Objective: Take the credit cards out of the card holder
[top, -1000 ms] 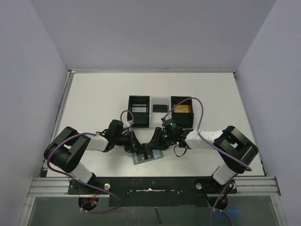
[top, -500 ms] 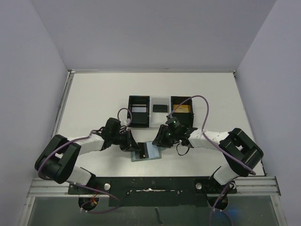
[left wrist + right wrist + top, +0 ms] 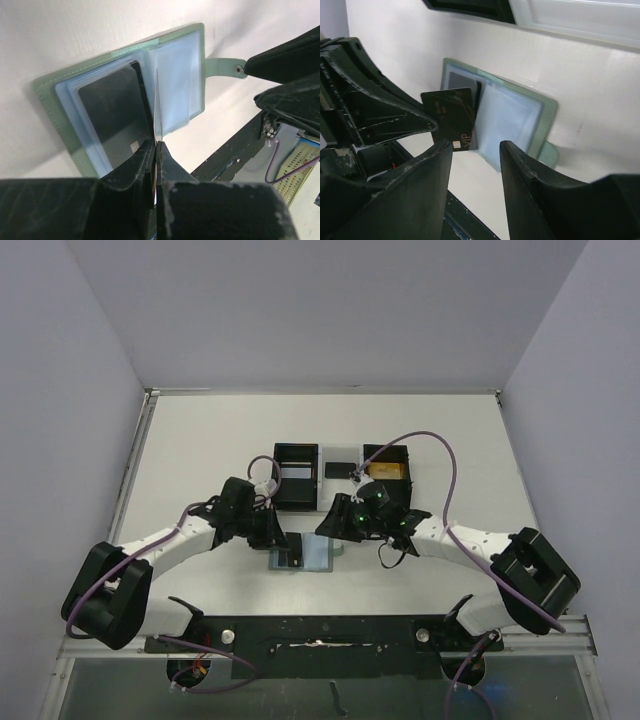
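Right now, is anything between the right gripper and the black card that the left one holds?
Nothing visible. The left gripper pinches the black card over the card holder; the open right gripper faces it with a clear gap.

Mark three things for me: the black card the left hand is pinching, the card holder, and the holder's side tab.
black card (image 3: 451,117): right wrist view, centre of its face.
card holder (image 3: 512,117): right wrist view, pale blue inner pocket.
side tab (image 3: 222,66): left wrist view, middle of the strap.

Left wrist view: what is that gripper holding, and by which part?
A black card, pinched by one edge in the shut left gripper, over the card holder. The right gripper is open and empty.
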Controlling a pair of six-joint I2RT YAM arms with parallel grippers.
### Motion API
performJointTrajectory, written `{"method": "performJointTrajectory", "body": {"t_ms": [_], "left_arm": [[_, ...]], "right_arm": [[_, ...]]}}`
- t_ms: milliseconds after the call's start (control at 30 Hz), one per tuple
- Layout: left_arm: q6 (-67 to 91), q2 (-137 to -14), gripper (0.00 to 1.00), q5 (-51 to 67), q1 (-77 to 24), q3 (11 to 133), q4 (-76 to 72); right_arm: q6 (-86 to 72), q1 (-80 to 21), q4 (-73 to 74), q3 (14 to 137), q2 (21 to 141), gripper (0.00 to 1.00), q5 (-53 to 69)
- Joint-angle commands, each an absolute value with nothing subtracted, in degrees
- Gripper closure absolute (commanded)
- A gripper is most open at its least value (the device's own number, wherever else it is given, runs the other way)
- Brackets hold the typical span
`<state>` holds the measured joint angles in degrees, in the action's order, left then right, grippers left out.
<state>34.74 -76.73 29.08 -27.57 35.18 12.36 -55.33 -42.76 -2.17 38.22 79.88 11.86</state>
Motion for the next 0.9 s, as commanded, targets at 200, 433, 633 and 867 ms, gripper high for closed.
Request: {"method": "performJointTrajectory", "body": {"t_ms": [200,433,633,867], "left_arm": [[31.18,-69.87,1.00,20.49,-26.72,40.91,21.28],[34.10,-63.98,1.00,21.02,-25.52,39.31,17.98],[34.90,-61.31,1.00,15.63,-23.58,40.64,20.70],[38.94,-51.70,1.00,3.66,-20.74,40.45,23.53]], "right_arm": [[-53.63,-48.12,-2.57,47.54,89.06,0.59,10.86],[-52.08,-48.13,-3.11,47.81,88.61,0.57,10.70],[-53.10,-48.50,-2.62,47.57,88.44,0.57,8.84],[-50.64,-50.51,0.00,53.57,92.97,0.60,10.64]]}}
